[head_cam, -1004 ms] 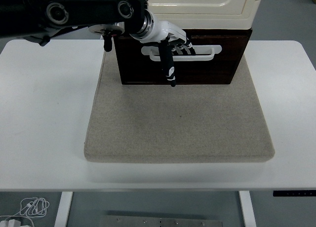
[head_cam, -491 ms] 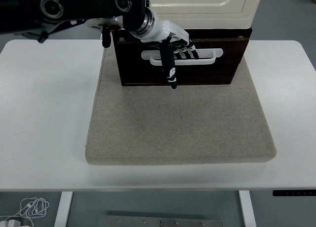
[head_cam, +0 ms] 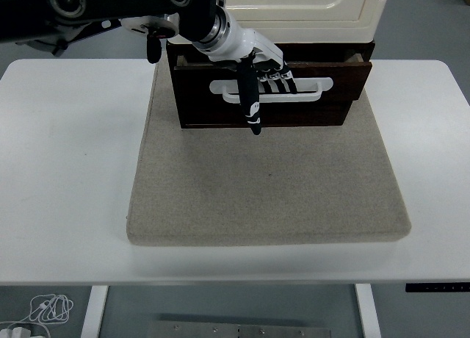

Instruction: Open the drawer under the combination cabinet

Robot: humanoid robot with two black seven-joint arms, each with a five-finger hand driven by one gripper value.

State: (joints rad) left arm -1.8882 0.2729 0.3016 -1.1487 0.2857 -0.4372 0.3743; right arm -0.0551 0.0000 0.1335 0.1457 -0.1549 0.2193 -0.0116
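My left hand reaches in from the upper left and is hooked into the white handle on the front of the drawer; my fingers are curled through the handle's slot from above, while my thumb points straight down across the dark wood front, its tip ending near the drawer's lower edge. The wrist is white, the rest of my arm black, lying along the picture's top edge.

The drawer is dark brown and sits at the bottom of the combination cabinet, under its cream-coloured upper part. It stands a little way out of its housing: the drawer front overhangs the body beneath it, and a narrow dark gap shows along its top, between the front panel and the cream part above.

The cabinet stands at the far end of a grey felt mat, roughly centred on it across its width. The mat lies on the white desk, whose bare surface shows on both sides and along the near edge.

Below the desk's near edge, at lower left, a coil of white cable lies on the floor. I can read no brand, label or writing on the cabinet, drawer or mat; a small dark panel on the desk's front edge at lower right is too small to make out.
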